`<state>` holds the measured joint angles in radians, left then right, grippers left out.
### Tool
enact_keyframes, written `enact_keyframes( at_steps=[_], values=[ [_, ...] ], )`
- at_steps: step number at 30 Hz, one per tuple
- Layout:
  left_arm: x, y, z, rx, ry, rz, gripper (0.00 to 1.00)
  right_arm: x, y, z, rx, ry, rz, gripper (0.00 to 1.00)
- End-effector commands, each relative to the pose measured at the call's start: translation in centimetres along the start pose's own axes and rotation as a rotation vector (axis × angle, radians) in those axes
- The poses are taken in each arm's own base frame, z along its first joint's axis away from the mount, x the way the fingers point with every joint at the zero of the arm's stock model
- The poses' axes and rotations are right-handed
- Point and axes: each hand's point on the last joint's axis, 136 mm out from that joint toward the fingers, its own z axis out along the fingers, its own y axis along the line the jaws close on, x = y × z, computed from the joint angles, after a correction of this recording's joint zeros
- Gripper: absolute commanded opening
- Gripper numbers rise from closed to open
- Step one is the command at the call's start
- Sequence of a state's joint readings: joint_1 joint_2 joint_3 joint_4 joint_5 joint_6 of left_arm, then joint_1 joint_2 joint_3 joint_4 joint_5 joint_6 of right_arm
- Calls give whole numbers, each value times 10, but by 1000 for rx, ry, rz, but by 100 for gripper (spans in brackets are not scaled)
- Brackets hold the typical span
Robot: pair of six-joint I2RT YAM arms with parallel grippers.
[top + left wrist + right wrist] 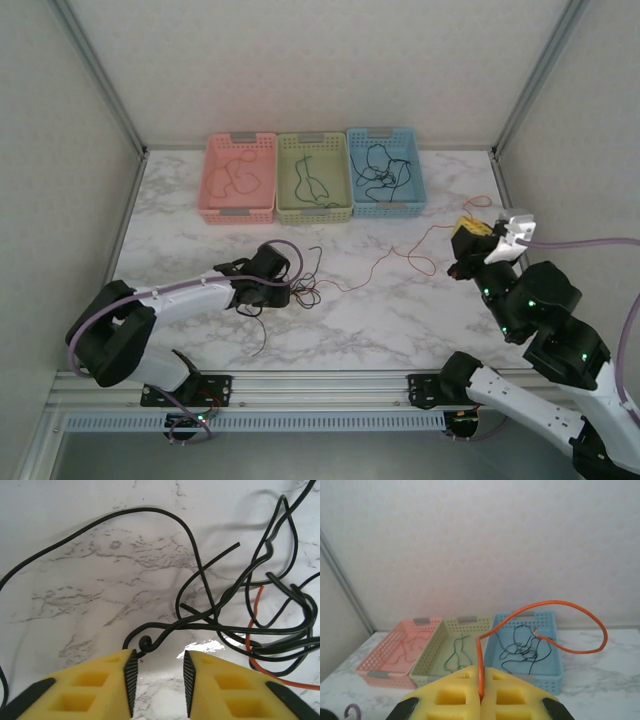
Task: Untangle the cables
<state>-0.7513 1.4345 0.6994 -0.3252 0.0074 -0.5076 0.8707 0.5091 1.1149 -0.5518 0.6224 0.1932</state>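
On the near-left tabletop, thin black wires lie knotted with a red-orange wire; my left fingers stand narrow and empty, and my right fingers pinch it well short of its end. Far pastel plastic baskets already hold sorted wires.

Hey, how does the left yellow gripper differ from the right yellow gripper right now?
The left yellow gripper stands open, a gap between its jaws; the right yellow gripper is shut. The left gripper holds nothing, with the tangled thin black cable just ahead; the right gripper pinches the thin red-orange cable. The left gripper sits low over the white marble table; the right gripper looks raised. Both are yellow.
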Motion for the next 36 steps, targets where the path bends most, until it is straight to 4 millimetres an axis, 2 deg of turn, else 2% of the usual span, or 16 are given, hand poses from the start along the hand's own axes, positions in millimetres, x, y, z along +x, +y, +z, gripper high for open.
enact_keyframes(
  at_steps=[1,4,7,12,19,24,27,30,36],
  values=[
    [-8,-5,-1,-2,-26,3,24,-19,-24,-16,86,-65,8,0],
    [-11,-6,-3,1,-33,-2,17,-30,-34,-27,111,-112,34,0],
    [-13,-7,-4,0,-43,-8,8,-27,-34,-27,110,-102,29,0],
    [-19,-8,-10,6,-70,-21,0,8,-20,1,123,50,-66,0],
    [-20,-6,-14,3,-87,-24,0,100,15,51,61,323,-168,0],
    [-19,-6,-15,13,-93,-27,0,180,42,81,-47,556,-129,0],
    [-18,-6,-14,16,-93,-29,0,229,57,92,-126,709,-78,0],
    [-17,-7,-13,24,-92,-34,0,267,61,101,-144,824,-37,0],
    [-14,-6,-9,27,-88,-37,0,321,92,106,-251,990,126,0]
  ],
)
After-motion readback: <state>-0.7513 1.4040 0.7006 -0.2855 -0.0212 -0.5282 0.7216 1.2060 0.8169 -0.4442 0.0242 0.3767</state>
